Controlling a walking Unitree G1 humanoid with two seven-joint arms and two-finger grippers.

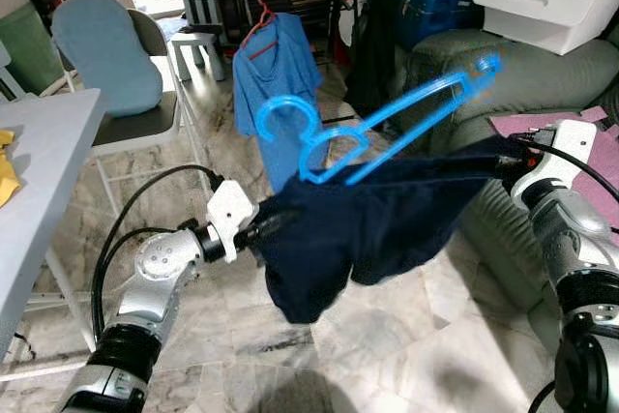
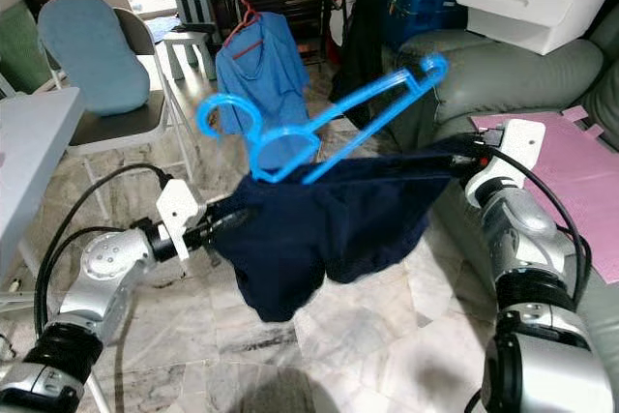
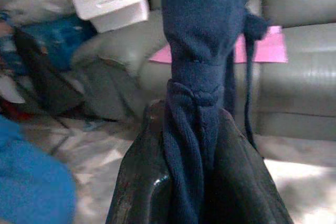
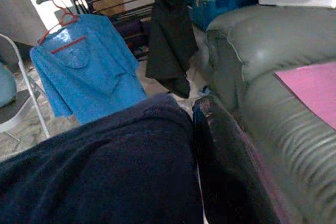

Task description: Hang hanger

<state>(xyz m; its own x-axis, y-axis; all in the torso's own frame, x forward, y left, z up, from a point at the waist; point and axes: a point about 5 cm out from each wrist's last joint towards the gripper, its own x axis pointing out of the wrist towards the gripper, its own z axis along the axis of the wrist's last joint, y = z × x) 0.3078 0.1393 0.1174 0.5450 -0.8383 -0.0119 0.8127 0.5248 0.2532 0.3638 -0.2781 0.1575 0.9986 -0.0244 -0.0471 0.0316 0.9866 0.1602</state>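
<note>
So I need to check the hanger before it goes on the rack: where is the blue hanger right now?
In the left eye view the blue hanger sits mid-frame, tilted, poking up out of the dark navy garment stretched between the left gripper and right gripper, in front of the grey sofa.

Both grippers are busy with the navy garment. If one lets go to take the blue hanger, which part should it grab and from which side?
Probably the blue hanger's neck, just below the hook, approached from above. The hook and one arm stick up free above the navy garment, while its lower end is buried in cloth stretched between the left gripper and right gripper.
</note>
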